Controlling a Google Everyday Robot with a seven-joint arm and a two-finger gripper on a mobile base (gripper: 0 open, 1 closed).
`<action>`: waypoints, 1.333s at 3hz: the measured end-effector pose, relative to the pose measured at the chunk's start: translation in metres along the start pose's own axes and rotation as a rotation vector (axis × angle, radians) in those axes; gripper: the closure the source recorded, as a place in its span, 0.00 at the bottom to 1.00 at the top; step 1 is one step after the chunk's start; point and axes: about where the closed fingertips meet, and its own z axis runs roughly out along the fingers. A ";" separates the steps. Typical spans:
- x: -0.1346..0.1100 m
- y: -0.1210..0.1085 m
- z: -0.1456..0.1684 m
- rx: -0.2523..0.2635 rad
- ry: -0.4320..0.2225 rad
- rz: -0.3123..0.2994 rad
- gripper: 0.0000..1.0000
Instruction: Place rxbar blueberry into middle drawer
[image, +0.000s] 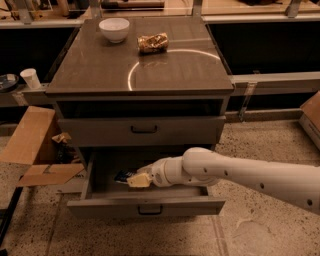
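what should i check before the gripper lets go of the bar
1. Middle drawer pulled open: ok.
2. Gripper inside the middle drawer, above its tray: ok.
3. Bar gripped at the gripper's tip: ok.
4. Bar inside the drawer walls, not over the front panel: ok.
5. Bar low enough to rest on the tray floor: cannot tell.
6. Upper drawer shut, not blocking the way out: ok.
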 end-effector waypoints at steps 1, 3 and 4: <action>0.028 -0.032 0.011 0.012 0.045 0.063 1.00; 0.084 -0.075 0.029 0.043 0.134 0.184 1.00; 0.091 -0.088 0.032 0.054 0.141 0.204 1.00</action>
